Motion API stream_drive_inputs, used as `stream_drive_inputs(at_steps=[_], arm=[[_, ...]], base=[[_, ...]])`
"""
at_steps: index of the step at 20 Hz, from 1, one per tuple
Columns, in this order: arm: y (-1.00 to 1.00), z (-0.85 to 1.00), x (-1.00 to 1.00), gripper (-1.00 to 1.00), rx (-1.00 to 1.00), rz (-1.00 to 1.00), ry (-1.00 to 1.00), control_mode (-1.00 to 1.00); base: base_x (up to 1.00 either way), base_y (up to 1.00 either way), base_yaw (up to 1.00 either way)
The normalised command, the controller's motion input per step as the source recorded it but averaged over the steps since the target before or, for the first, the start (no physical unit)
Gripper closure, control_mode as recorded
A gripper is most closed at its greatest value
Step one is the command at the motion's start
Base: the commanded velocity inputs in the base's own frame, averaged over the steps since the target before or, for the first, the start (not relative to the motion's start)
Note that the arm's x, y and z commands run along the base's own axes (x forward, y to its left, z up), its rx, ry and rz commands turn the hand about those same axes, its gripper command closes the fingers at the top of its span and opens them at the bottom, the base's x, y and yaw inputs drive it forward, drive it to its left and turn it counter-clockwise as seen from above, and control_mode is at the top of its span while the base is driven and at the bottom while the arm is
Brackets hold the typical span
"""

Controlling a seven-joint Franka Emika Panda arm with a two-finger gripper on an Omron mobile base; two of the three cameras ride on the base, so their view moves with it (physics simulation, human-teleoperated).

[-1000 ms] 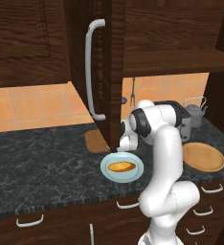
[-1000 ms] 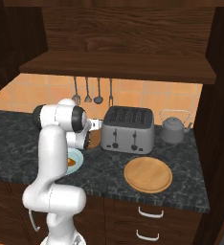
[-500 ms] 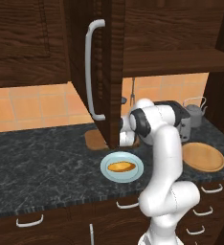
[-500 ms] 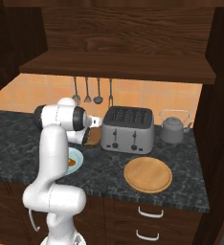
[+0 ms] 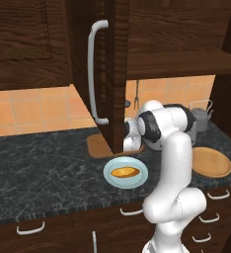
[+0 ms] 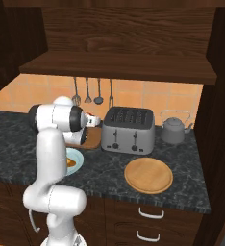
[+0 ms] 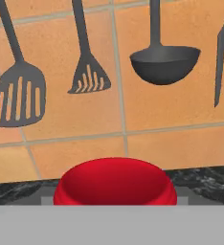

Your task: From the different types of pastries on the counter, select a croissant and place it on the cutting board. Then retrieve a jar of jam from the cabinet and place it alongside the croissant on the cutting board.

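In the left base view, the cabinet (image 5: 105, 74) door hangs open at upper left, its edge hiding part of the cutting board (image 5: 98, 146) on the dark surface (image 5: 33, 173). A plate (image 5: 126, 173) at lower centre holds a long yellow roll (image 5: 125, 172). In the hand view the jar of jam (image 7: 115, 182) fills bottom centre, red lid close up, so the jaws seem to hold it (contact itself is hidden). In the right base view it sits centre-left beside the toaster (image 6: 129, 129), apparently heading for the board.
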Motion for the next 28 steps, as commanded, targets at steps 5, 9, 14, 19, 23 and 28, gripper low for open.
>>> stream_drive_inputs(at_steps=[5,9,14,19,23,28], arm=[[-0.11,0.41,-0.9,1.0,0.07,0.0,-0.47,-1.0],[-0.29,-0.17,-1.0,1.0,0.0,0.0,-0.37,-1.0],[-0.2,-0.91,-0.71,1.0,0.13,0.07,-0.01,-1.0],[0.02,-0.47,-0.02,1.0,0.07,0.01,0.02,-1.0],[0.27,-0.45,0.0,-1.0,0.0,0.0,0.05,-1.0],[0.15,-0.35,-0.03,-1.0,0.0,0.0,0.0,-1.0]], base=[[0.0,0.0,0.0],[0.0,0.0,0.0],[0.0,0.0,0.0],[0.0,0.0,0.0],[0.0,0.0,0.0],[0.0,0.0,0.0]])
